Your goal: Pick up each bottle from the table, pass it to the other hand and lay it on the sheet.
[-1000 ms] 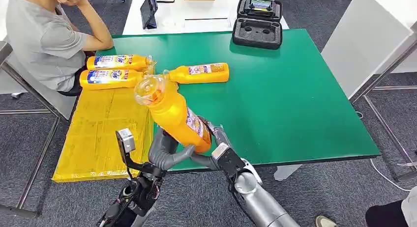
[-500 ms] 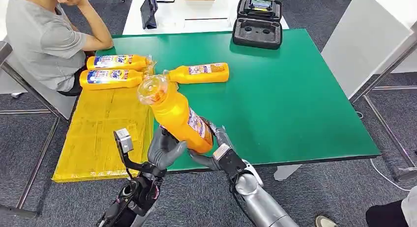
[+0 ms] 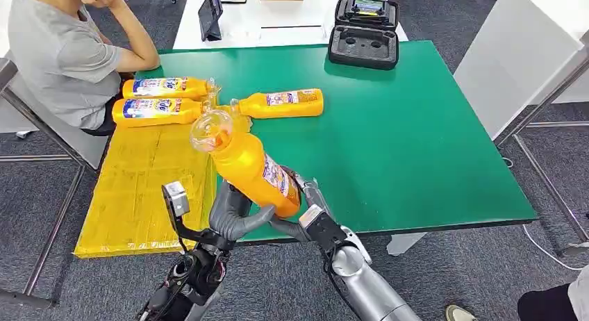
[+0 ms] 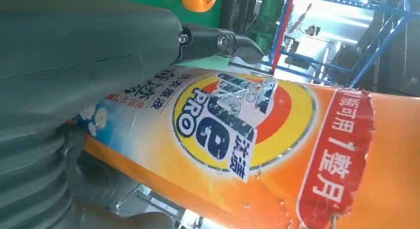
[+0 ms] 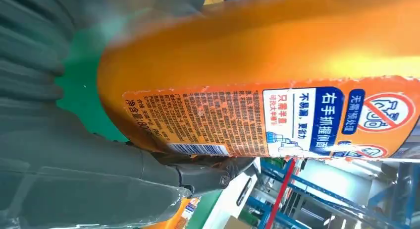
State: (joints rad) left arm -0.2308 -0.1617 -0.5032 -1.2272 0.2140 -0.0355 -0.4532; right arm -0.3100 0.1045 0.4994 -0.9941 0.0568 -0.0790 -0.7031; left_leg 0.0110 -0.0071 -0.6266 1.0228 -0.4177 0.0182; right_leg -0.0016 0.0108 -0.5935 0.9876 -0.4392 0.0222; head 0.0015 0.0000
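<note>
Grey fingers (image 3: 236, 220) of both the left hand (image 3: 233, 217) and right hand (image 3: 300, 213) clasp the orange bottle (image 3: 250, 165) at lower centre, mid-handover; two bottles (image 3: 156, 111) lie upper left on the yellow sheet (image 3: 139, 189), one bottle (image 3: 281, 103) remains on the green counter (image 3: 417, 140).

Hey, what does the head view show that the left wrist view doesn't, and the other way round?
Head view alone: the yellow sheet with two bottles lying on it, a seated person, and the right hand. Left wrist view alone: the held bottle's front label up close. Both: the held bottle, the left hand and the green table.
</note>
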